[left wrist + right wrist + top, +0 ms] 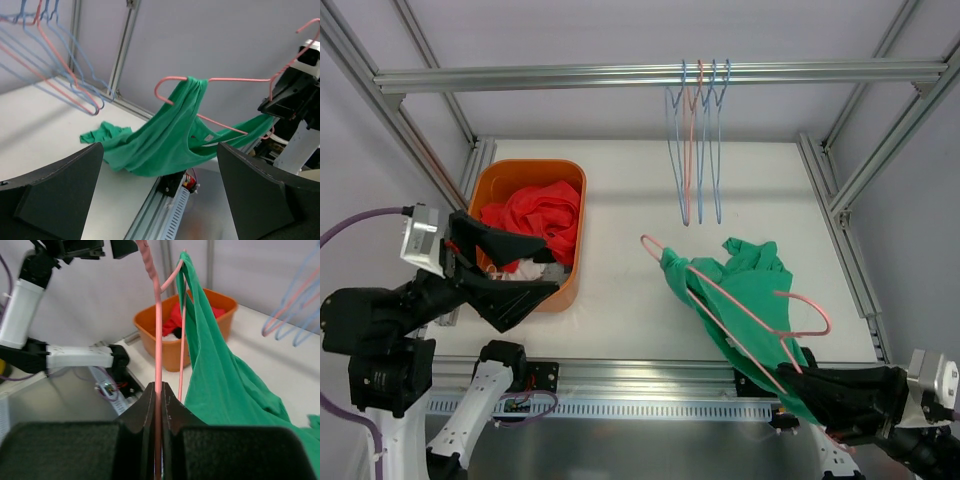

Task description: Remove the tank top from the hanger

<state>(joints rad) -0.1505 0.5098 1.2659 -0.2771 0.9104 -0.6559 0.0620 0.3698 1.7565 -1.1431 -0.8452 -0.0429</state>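
From above, the tank top lay bunched toward 4 o'clock on the table, with its upper part threaded on the hanger. The hanger slanted from a loop near the table's middle down to the right claw at 5 o'clock. The left claw hovered at 9 o'clock over the bin, spread wide and holding nothing, well apart from the garment. Spare hangers hung from the rail at 12 o'clock. In the left wrist view the tank top was green, thin and limp. One strap was gathered into a tight bunch over the hanger shoulder at 12 o'clock, the body sagged in a loose sling, and a crumpled end rested on the table at 9 o'clock. The wide-spread fingers framed it from a distance, and the right claw sat at 3 o'clock on the wire. In the right wrist view the right claw was pressed together, pinching the hanger wire, which rose straight toward 12 o'clock. The tank top draped down its right side toward 4 o'clock. By my reading the step in hand was holding the hanger up so the garment could be stripped off, and the garment was not yet freed. The next move probably called for the left claw to cross over, take the cloth near the bunched strap and draw it off the end of the wire. Soft fabric like that could snag on the bend.
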